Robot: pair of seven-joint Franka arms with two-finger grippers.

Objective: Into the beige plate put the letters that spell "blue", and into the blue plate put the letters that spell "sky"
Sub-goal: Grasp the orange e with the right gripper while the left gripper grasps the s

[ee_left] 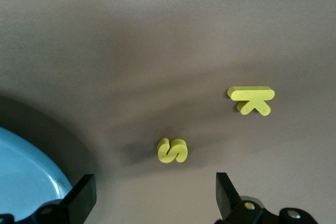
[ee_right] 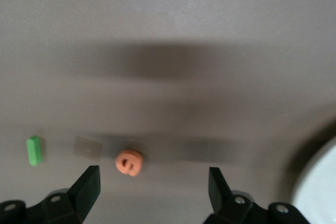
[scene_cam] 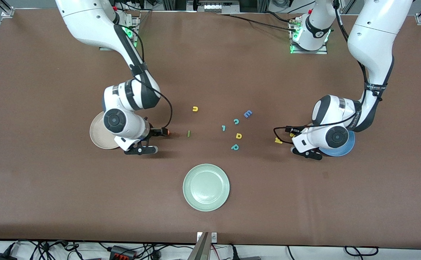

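Right arm reached down from base, elbow bent, wrist low; right gripper point(ee_right: 154, 184) hung low, jaws spread wide, empty. Left arm bent likewise; left gripper point(ee_left: 156, 195) low, jaws wide, empty.

Foam letters point(scene_cam: 195, 108) loose beside plates point(scene_cam: 100, 139)

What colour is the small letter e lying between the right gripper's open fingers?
Orange; the letter e shows best in the right wrist view.

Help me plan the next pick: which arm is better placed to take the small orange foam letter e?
Right. The open right gripper hangs just above the orange foam e, beside the round beige plate. The left gripper, also open, hangs over the yellow foam s near the bright blue plate.
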